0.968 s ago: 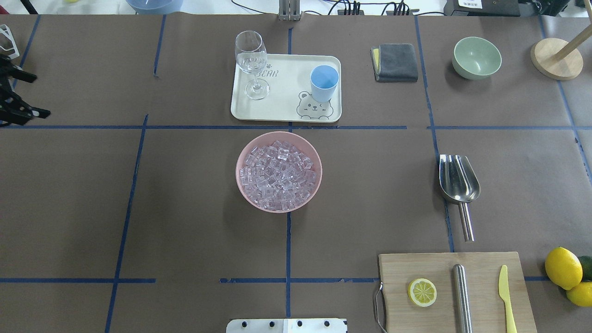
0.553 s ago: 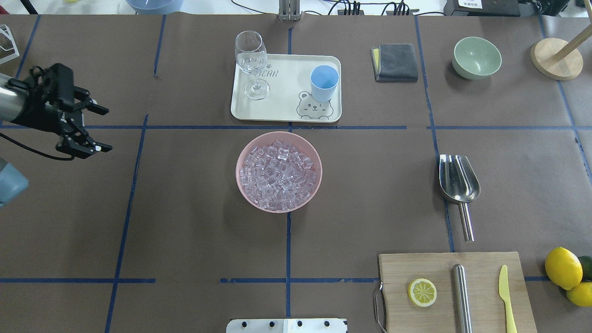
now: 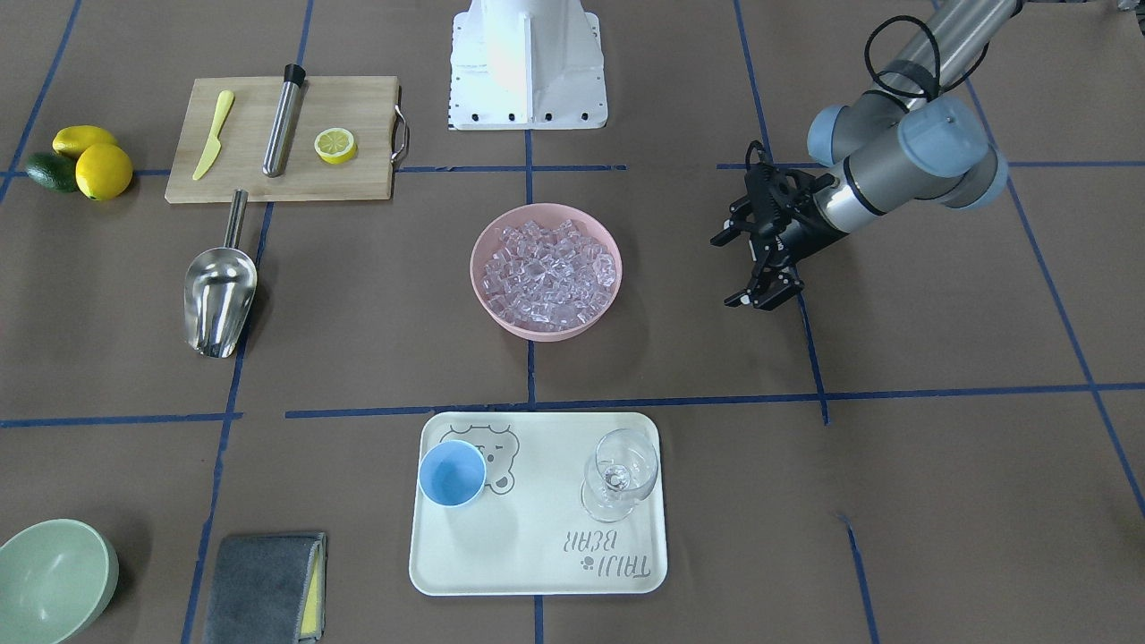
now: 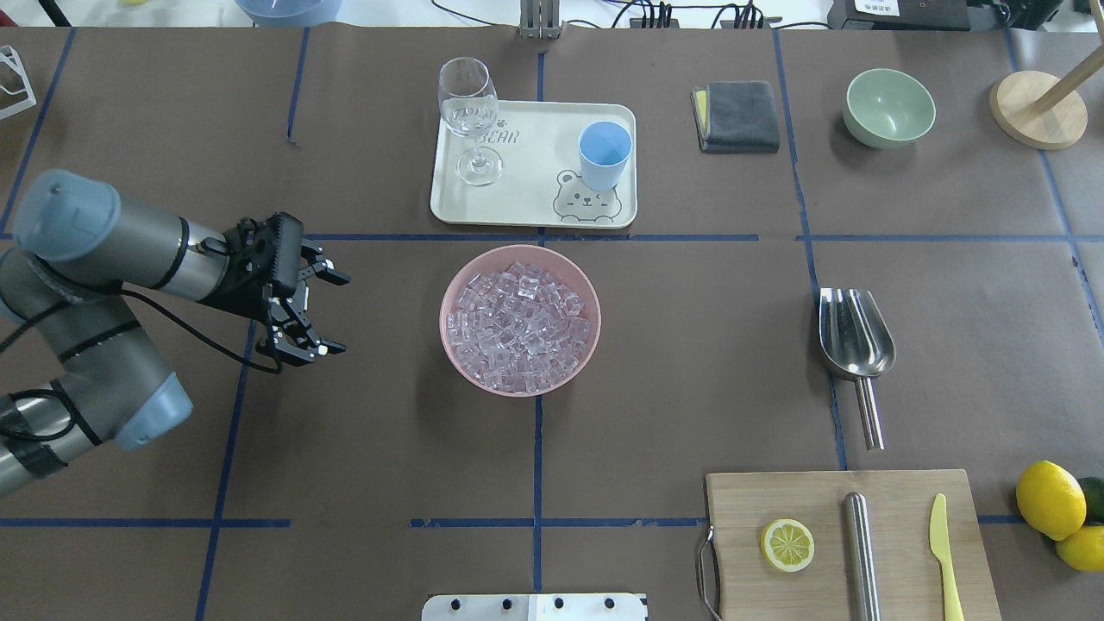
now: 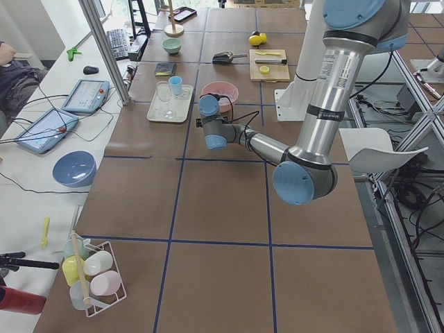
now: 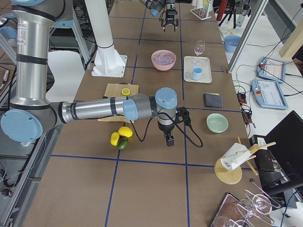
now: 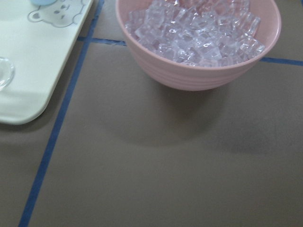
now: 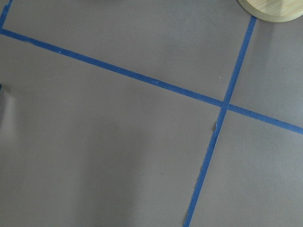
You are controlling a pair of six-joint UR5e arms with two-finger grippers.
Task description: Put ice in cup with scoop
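Note:
The ice (image 4: 520,326) fills a pink bowl (image 4: 453,345) at the table's middle. Beyond it, the light-blue cup (image 4: 604,153) stands upright on a cream tray (image 4: 526,203). Far to the right the steel scoop (image 4: 854,345) lies on the table, its handle pointing toward the robot. My left gripper (image 4: 341,313) hovers open and holding nothing, a hand's width left of the bowl; its wrist view shows the bowl's wall (image 7: 199,75) close ahead. My right gripper (image 6: 169,140) shows in the exterior right view, near the lemons, open and empty.
A wine glass (image 4: 470,116) shares the tray. A cutting board (image 4: 897,552) at the near right carries a lemon slice, a steel cylinder and a yellow knife. Lemons (image 4: 1050,500), a green bowl (image 4: 890,108), a grey cloth (image 4: 737,116) and a wooden stand (image 4: 1035,108) sit along the right side.
My left arm has swept in from the table's left edge toward the pink bowl, its gripper open throughout. Nothing on the table has moved.

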